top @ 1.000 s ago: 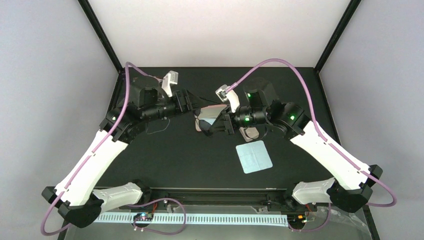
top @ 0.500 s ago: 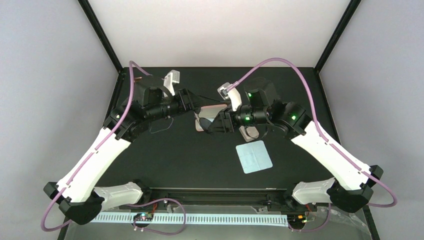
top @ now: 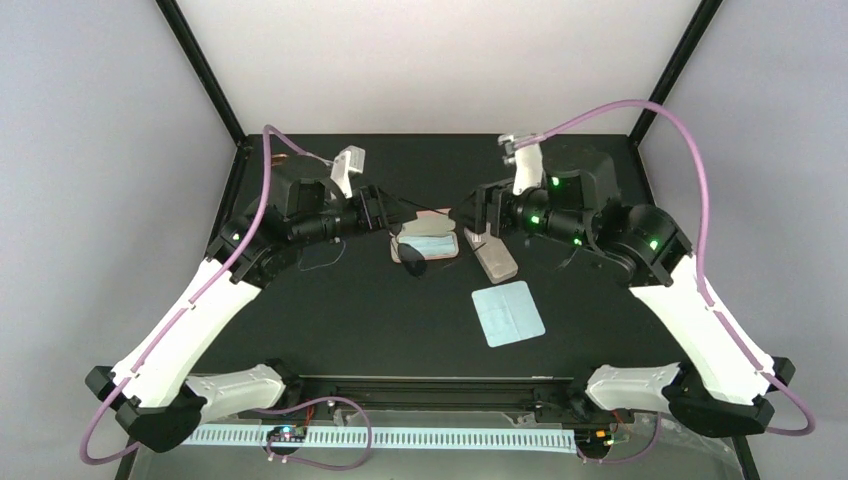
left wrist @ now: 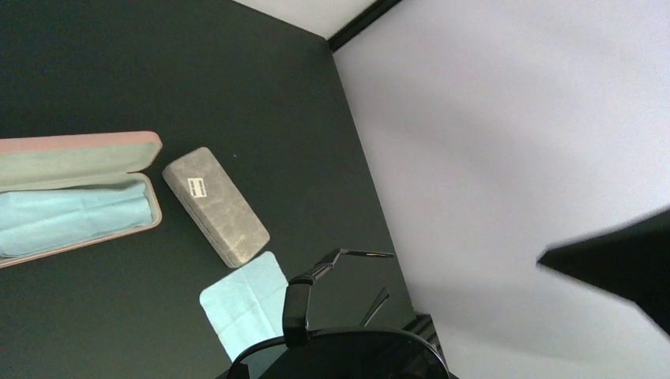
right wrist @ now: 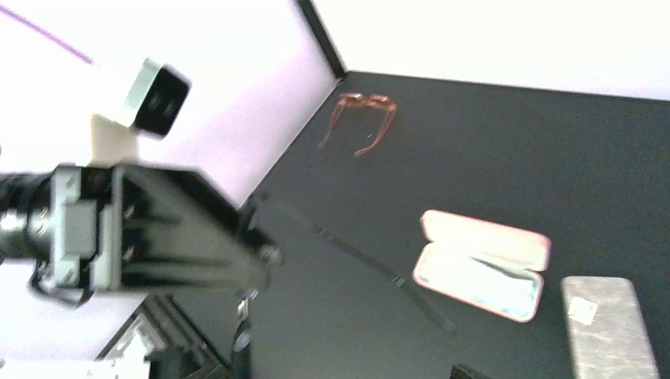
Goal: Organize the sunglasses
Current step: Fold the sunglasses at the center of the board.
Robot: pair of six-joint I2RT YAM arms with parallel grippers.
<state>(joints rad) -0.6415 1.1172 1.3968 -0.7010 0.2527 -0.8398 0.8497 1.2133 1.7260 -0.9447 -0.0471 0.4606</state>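
Items run left to right across the overhead view. A second pair of glasses (right wrist: pixel 371 99), with a pale orange-pink frame, lay on the black table (top: pixel 350 310) on the outer side of my left gripper (top: pixel 392 214). My left jaws were closed on the sunglasses (left wrist: pixel 340 354) and held them off the table. One slim black arm was unfolded and reached from those jaws toward my right gripper (top: pixel 466 212); whether its tip touched that gripper I could not tell. The dark lenses hung just below my left jaws, seen at the near left corner of the pink case (left wrist: pixel 73 162). That case lay open between my two grippers, with pale blue cloth inside. My right jaws were wide open. The grey case (left wrist: pixel 215 207), closed, lay just beside the pink case, on the near side of my right jaws. A light blue cleaning cloth (top: pixel 508 313) lay flat nearer the bases, apart from both cases.
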